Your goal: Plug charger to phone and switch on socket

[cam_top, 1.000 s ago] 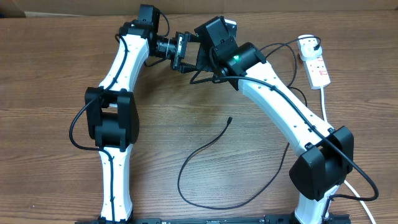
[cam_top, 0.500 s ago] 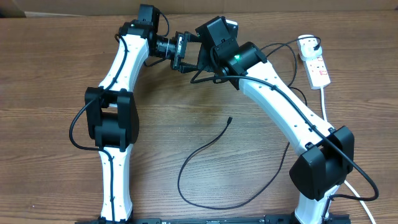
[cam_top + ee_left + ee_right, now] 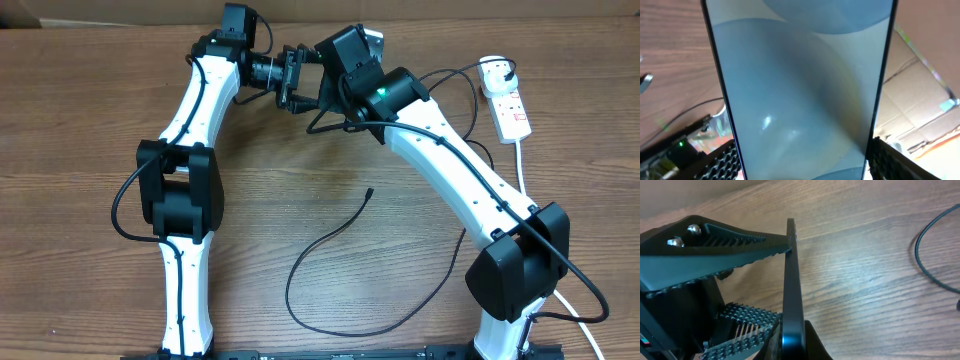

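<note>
Table (image 3: pixel 80 110): wood-grain surface, smooth, low sheen.
Phone (image 3: pixel 800 90): glass screen, high gloss, showing soft reflections; its dark edge frame is polished smooth.
Left hand (image 3: pixel 807 161): pads (image 3: pixel 722 162) of black ribbed material, matt.
Arm shells (image 3: pixel 195 100): smooth white plastic, semi-gloss; joints matt black.
Charger (image 3: pixel 322 238): thin cable in matt black sheath.
Socket (image 3: pixel 512 108): smooth white plastic.
Cardboard box (image 3: pixel 920 95): matt brown board, rough-looking.

A brown wood-grain table (image 3: pixel 70 120) fills the view, with cardboard (image 3: pixel 130 10) along its far edge.
</note>
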Robot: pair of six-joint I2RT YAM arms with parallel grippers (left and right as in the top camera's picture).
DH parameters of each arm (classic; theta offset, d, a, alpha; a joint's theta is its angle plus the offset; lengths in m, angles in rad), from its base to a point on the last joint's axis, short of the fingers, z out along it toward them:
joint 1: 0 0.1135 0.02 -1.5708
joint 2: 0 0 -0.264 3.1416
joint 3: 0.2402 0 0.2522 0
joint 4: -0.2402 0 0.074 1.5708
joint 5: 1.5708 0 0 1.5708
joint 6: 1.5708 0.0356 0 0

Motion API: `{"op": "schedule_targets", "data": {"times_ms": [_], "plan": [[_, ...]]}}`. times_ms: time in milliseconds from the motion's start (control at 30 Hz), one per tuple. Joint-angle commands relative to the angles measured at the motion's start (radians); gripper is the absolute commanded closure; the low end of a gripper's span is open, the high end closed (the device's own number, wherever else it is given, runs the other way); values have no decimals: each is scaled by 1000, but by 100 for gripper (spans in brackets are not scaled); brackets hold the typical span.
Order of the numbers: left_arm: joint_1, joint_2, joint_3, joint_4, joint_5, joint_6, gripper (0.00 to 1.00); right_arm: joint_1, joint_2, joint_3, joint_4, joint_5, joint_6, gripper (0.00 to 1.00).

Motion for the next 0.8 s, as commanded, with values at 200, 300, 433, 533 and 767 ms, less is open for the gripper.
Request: {"op": "schedule_targets", "data": {"times_ms": [200, 300, 433, 533, 767], "plan": [[-6, 1, 30, 243, 38, 98, 18, -7, -2, 32, -6, -19, -2, 96], [-5, 1, 30, 293, 37, 117, 0, -12, -6, 43, -7, -20, -2, 96], [-3, 1, 30, 299, -2, 133, 0, -12, -21, 53, -7, -20, -2, 96], [0, 1, 30, 299, -36, 145, 0, -15, -35, 57, -7, -20, -2, 96], [28, 1, 30, 297, -126, 237, 0, -55, -77, 57, -15, -19, -3, 96]]}}
